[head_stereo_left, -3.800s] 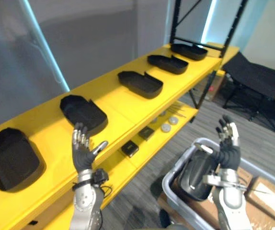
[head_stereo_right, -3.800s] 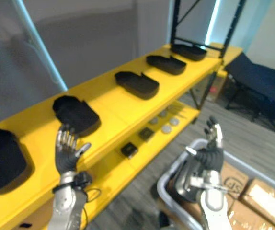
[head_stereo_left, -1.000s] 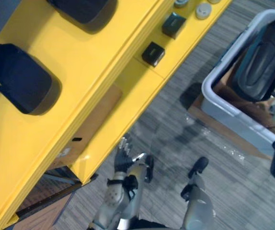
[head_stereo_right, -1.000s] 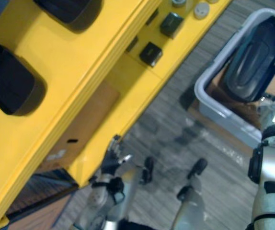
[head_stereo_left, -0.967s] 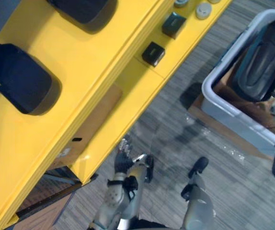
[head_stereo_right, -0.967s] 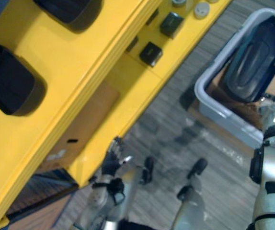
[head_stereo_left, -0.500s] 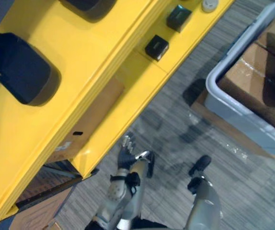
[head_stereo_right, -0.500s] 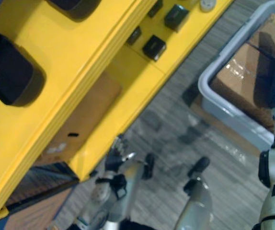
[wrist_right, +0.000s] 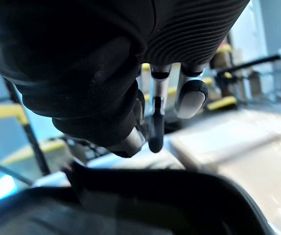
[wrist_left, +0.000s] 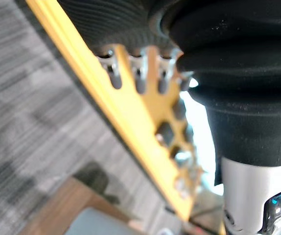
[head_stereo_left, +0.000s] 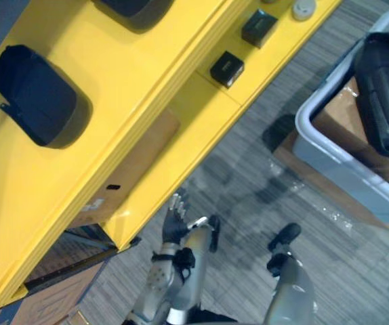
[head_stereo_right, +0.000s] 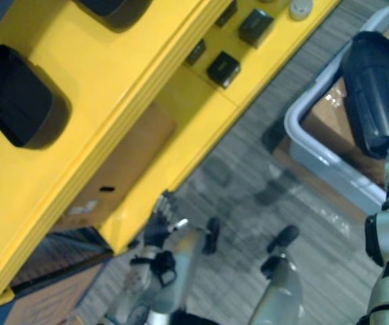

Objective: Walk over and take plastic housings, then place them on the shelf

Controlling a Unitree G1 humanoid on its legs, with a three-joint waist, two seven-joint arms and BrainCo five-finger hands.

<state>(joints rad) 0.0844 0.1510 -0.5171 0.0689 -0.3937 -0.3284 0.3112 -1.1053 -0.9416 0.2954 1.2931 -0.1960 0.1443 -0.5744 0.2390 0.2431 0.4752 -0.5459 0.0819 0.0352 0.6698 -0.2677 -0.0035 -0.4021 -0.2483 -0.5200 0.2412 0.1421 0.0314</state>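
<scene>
1. One shelved black plastic housing (head_stereo_left: 35, 95), rounded and shallow, lies flat on the top level of the long yellow shelf (head_stereo_left: 113, 88), far to the left.
2. A second black plastic housing (head_stereo_left: 130, 5) lies further along the same level, cut off by the edge of the head views.
3. The left hand (head_stereo_left: 175, 222) hangs low over the grey striped carpet floor (head_stereo_left: 249, 189), near the front edge of the yellow shelf. Its fingers (wrist_left: 113, 73) are straight and apart, and they hold nothing.
4. Four small black boxes (head_stereo_right: 223, 69) sit on the lower yellow level (head_stereo_left: 194, 108). They stand apart from one another, two nearer the front edge and two further back.
5. One pale round disc (head_stereo_left: 303, 8) lies beyond the boxes on that lower level.
6. One grey plastic bin (head_stereo_left: 343, 172) stands on the floor at the right, with brown cardboard (head_stereo_left: 337, 115) showing inside it.
7. A third piece, a black plastic housing (head_stereo_right: 377, 91), rests on the cardboard in the bin, at the end of the right arm.
8. The right hand (wrist_right: 191, 96) has its fingers bent clear of the housing's dark rim, with the thumb close beside them, gripping nothing.
</scene>
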